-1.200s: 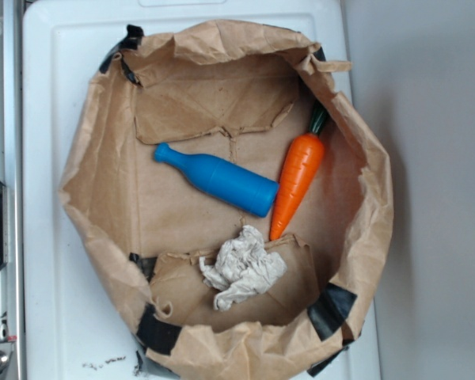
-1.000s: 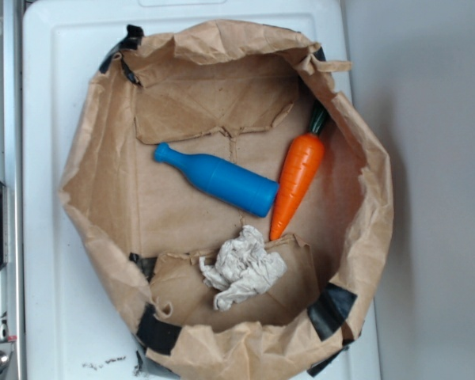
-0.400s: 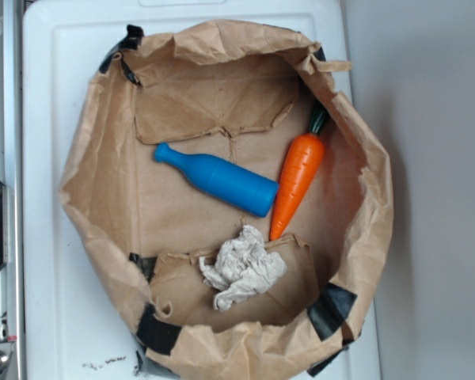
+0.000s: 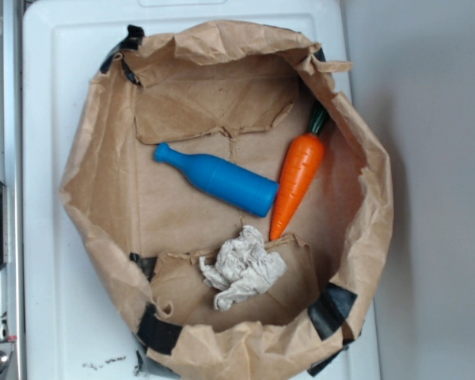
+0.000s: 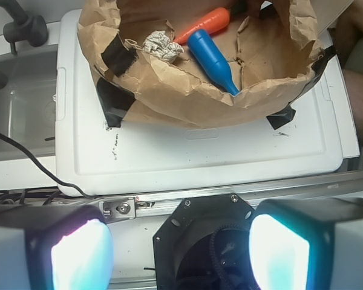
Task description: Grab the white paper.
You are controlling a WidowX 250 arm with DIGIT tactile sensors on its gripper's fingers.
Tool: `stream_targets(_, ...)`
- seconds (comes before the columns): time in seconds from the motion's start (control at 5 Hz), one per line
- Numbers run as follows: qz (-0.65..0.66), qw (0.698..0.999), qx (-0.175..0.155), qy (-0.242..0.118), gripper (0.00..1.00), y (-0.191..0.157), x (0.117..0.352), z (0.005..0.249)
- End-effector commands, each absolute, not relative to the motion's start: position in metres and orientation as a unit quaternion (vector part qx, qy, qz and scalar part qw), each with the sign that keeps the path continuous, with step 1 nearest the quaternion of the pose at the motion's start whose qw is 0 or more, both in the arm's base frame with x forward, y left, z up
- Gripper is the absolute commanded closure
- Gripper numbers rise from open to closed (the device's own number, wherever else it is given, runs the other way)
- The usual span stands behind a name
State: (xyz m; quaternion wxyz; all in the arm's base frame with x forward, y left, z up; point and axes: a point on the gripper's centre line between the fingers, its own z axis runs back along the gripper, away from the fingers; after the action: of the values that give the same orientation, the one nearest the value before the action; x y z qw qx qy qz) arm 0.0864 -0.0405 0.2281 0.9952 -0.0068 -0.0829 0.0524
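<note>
The white paper (image 4: 243, 267) is a crumpled off-white lump lying inside the brown paper bag (image 4: 103, 174), near its lower wall, just below the tip of the orange carrot (image 4: 297, 176). In the wrist view the white paper (image 5: 161, 45) shows far off at the top, inside the bag (image 5: 187, 96). My gripper (image 5: 180, 254) is open, its two pale pads wide apart with nothing between them. It hovers over the robot's black base, well short of the bag. The gripper is out of the exterior view.
A blue bottle (image 4: 218, 180) lies across the bag's middle beside the carrot; the bottle (image 5: 213, 59) also shows in the wrist view. The bag sits on a white lid (image 4: 47, 95) (image 5: 193, 151). A metal rail (image 5: 242, 196) and a sink (image 5: 18, 103) lie nearby.
</note>
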Motion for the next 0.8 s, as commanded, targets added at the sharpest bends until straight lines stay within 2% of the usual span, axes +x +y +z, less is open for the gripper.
stream_targets(0.0, 0.045, 0.995, -0.008, -0.086, 0.0, -0.042, 0.087, 0.231)
stream_targets(0.2, 0.045, 0.995, -0.008, -0.086, 0.0, -0.042, 0.087, 0.231)
stream_targets(0.4, 0.105, 0.99, 0.01, -0.091, 0.0, -0.029, 0.106, 0.223)
stream_targets(0.6, 0.124, 0.988, 0.008, -0.09, 0.0, -0.02, 0.124, 0.22)
